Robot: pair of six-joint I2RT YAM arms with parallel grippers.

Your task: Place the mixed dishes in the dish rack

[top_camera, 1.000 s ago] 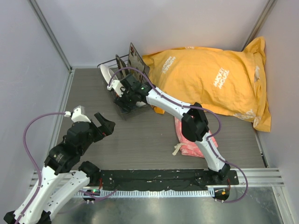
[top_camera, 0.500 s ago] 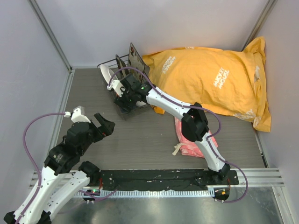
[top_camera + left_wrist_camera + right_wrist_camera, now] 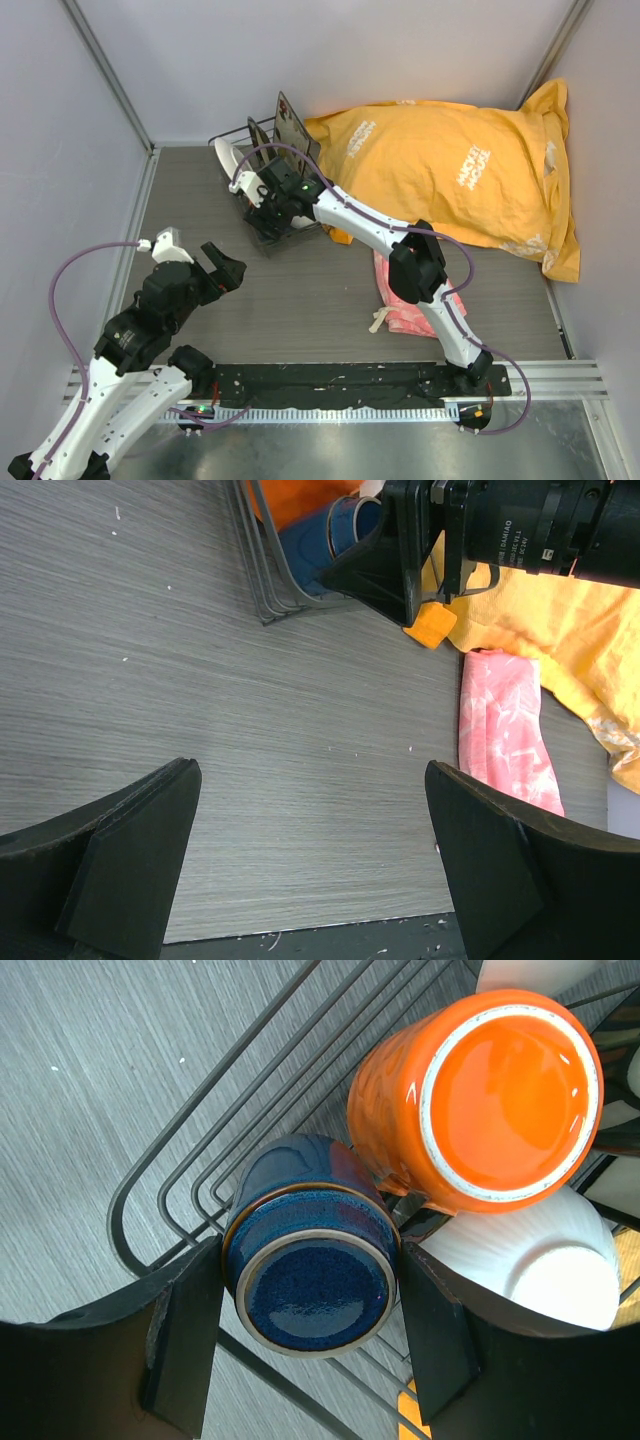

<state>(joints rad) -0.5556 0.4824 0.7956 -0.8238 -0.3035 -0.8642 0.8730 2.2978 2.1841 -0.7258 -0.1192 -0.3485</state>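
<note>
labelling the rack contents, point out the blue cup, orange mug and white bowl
blue cup [image 3: 312, 1288], right wrist view, base
orange mug [image 3: 510, 1095], right wrist view, base
white bowl [image 3: 522, 1245], right wrist view, ribbed side

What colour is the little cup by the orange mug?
Dark blue with a brown edge. The cup shows best in the right wrist view.

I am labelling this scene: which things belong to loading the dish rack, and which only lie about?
Job: dish rack, dark-blue cup, orange mug, white bowl, square dark tray.
Lying about: pink cloth, yellow bag.
</note>
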